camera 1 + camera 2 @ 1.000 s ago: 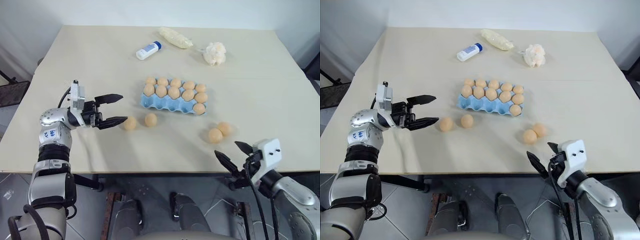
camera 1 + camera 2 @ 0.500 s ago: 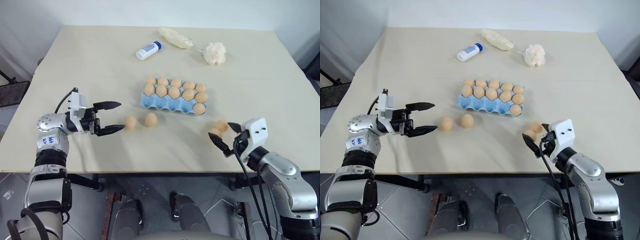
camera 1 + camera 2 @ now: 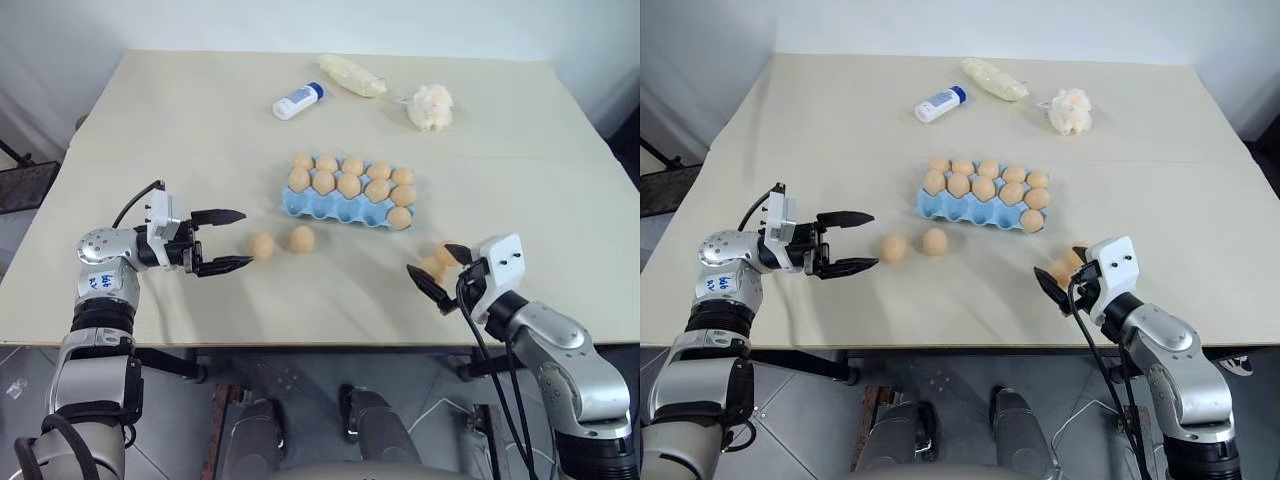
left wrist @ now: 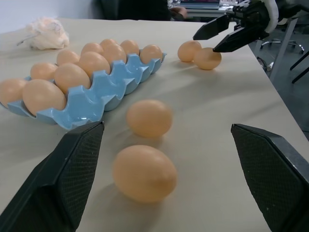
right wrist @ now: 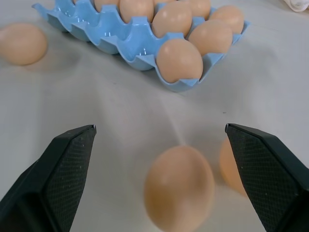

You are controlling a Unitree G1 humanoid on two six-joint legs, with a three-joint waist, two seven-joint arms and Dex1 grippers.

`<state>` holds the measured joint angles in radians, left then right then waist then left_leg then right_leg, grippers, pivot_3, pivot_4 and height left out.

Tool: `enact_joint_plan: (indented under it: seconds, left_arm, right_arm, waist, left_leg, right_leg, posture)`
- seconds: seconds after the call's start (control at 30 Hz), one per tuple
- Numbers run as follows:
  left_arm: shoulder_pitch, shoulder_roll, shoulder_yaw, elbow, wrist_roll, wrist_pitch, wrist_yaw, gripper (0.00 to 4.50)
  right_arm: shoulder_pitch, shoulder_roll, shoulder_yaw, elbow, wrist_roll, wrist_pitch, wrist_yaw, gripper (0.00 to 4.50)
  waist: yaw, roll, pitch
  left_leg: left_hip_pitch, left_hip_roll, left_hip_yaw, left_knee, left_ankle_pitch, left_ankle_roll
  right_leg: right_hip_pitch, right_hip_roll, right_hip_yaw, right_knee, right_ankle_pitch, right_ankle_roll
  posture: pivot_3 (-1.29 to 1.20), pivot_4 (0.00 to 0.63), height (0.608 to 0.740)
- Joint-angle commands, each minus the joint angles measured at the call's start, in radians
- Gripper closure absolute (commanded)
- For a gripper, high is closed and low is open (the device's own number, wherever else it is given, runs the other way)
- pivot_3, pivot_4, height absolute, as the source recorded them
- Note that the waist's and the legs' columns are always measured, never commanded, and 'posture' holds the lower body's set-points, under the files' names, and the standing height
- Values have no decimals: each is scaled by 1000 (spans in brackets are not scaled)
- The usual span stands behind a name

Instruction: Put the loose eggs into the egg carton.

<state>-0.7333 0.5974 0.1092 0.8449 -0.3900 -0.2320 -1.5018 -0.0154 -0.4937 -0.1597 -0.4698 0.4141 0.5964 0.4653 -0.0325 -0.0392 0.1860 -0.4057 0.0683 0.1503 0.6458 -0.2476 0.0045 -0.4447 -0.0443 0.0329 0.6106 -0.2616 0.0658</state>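
Observation:
Two loose eggs (image 3: 262, 246) (image 3: 302, 239) lie on the table just in front of the light-blue egg carton (image 3: 340, 208), which holds several eggs in its back rows. My left gripper (image 3: 243, 240) is open and points at the nearer egg (image 4: 145, 173) from the left, a short gap away. Two more loose eggs (image 3: 432, 268) (image 3: 447, 252) lie together at the right front. My right gripper (image 3: 428, 260) hovers open right at this pair, its fingers on either side of the nearer egg (image 5: 179, 186) without touching it.
A white bottle with a blue cap (image 3: 297, 100), a pale yellow lumpy bag (image 3: 351, 75) and a fluffy cream puff (image 3: 430, 107) lie at the back of the table (image 3: 200, 150). The table's front edge runs just behind my right gripper.
My right gripper moved forward from near the table's front edge to the right pair of eggs. My left gripper sank a little beside the left eggs. Both stayed open.

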Motion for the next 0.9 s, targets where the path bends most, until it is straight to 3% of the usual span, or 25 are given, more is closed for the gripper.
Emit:
enact_joint_plan:
  seconds: [0.03,0.9]
  left_arm:
    - [-20,3,8,4,-3,-16,-73,13]
    - [-6,8,18,-10,-13,-19,-67,13]
  right_arm:
    - [-3,3,-20,-48,21,6,-10,0]
    - [0,3,31,26,-25,-4,1,0]
  waist:
    - [0,0,0]
    - [0,0,0]
  left_leg:
    - [0,0,0,0,0,0]
    - [0,0,0,0,0,0]
  right_leg:
    - [0,0,0,0,0,0]
    - [0,0,0,-1,0,0]
  posture:
    - [0,150,740]
    - [0,150,740]
